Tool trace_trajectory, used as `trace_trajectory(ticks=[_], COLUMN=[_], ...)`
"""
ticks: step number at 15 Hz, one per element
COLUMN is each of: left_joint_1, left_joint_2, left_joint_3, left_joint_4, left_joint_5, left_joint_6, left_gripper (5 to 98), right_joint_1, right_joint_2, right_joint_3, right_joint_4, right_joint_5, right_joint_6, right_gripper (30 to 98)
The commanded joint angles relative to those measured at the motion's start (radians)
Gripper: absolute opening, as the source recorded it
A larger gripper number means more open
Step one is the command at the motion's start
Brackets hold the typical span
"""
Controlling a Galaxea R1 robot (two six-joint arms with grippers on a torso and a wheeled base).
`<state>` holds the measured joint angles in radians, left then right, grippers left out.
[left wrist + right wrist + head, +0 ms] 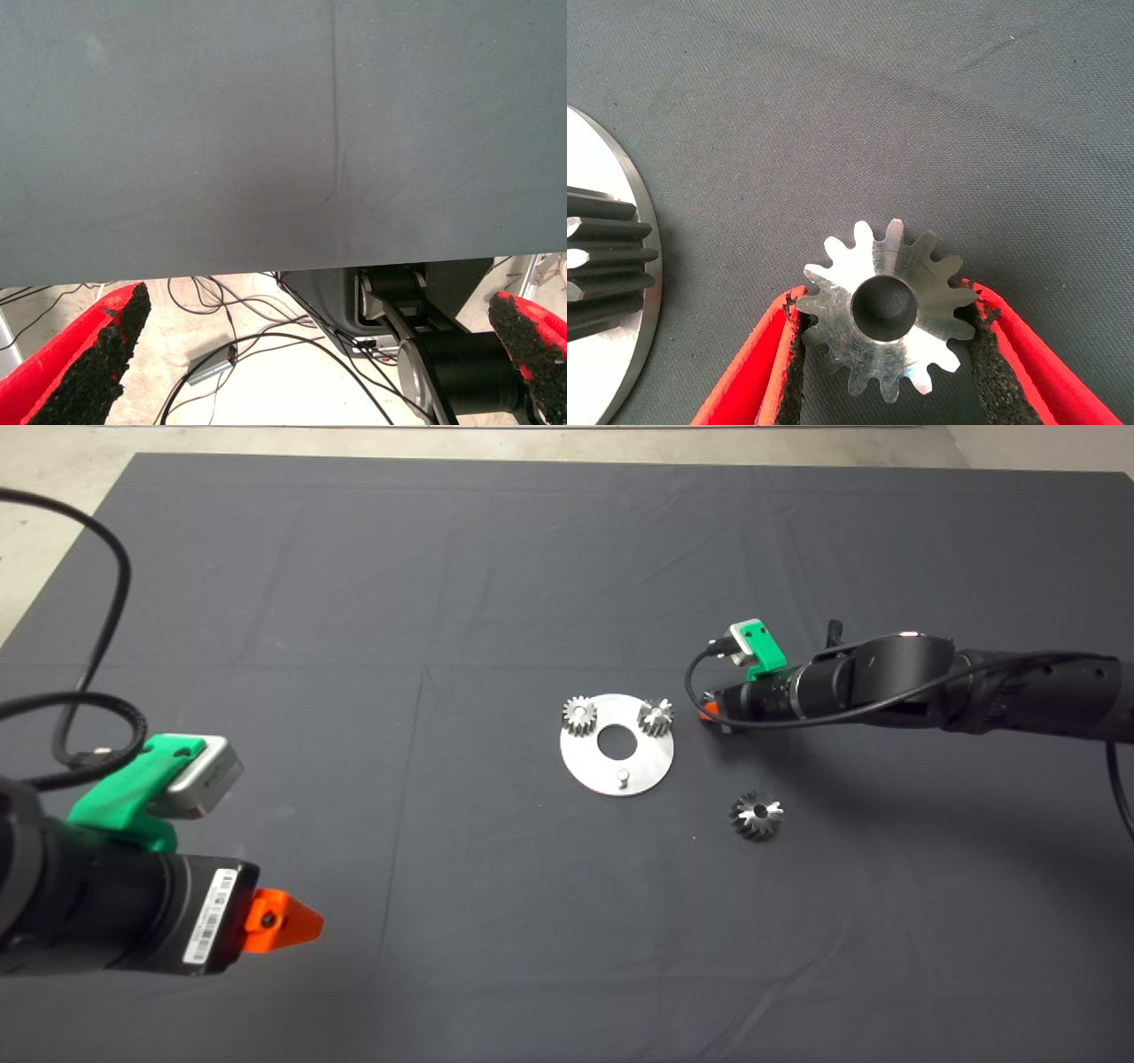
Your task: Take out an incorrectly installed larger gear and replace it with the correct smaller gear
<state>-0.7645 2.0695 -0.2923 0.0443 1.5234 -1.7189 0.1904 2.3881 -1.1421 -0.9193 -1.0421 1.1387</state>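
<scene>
The larger gear (756, 815) lies on the mat, in front and to the right of the round steel plate (651, 766). My right gripper (709, 710) is just off the plate's right edge. In the right wrist view it (888, 297) is shut on the smaller gear (888, 310), with a pad against the teeth on each side and the open centre hole facing the camera. In the head view the gripper hides that gear. The plate's front pin (624, 777) is bare. My left gripper (283, 923) waits open at the lower left.
Two small silver gears (579, 715) (656, 716) sit on the plate's back pins. One of them shows at the plate's edge (620, 266) in the right wrist view. The left wrist view shows the mat's edge and cables on the floor (266, 354).
</scene>
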Motion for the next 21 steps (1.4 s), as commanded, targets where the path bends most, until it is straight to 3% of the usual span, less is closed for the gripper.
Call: trace_trajectory(ticks=[1,11,12,13,14,15,19,21], left_joint_1=[-0.006,-0.006,-0.006,-0.006,-0.006,-0.006,-0.006,-0.006], left_joint_2=[0.001,0.001,0.001,0.001,0.001,0.002,0.005,0.005], left_joint_3=[0.012,0.012,0.012,0.012,0.012,0.012,0.012,0.012], left_joint_4=[-0.018,-0.018,-0.018,-0.018,-0.018,-0.018,-0.018,-0.018], left_joint_5=[0.046,0.046,0.046,0.046,0.046,0.046,0.047,0.047], left_joint_6=[-0.002,-0.002,-0.002,-0.001,-0.002,-0.001,0.004,0.004], left_gripper=[98.2,98.2,98.2,98.2,98.2,98.2,98.2,98.2], right_joint_1=[0.011,0.024,0.059,0.139,0.183,0.201,0.212,0.213], right_joint_2=[-0.005,-0.022,-0.046,-0.101,-0.116,-0.12,-0.115,-0.08], right_joint_3=[-0.002,0.039,0.126,0.249,0.269,0.273,0.32,0.331], right_joint_4=[-0.023,-0.021,-0.021,-0.012,-0.001,0.022,0.097,0.131], right_joint_5=[-0.003,-0.002,-0.013,-0.025,-0.041,-0.054,-0.062,-0.072], right_joint_6=[0.006,0.01,0.009,0.009,0.009,0.009,-0.001,0.0], right_gripper=[43.1,40.4,40.3,39.2,39.2,39.2,39.1,39.1])
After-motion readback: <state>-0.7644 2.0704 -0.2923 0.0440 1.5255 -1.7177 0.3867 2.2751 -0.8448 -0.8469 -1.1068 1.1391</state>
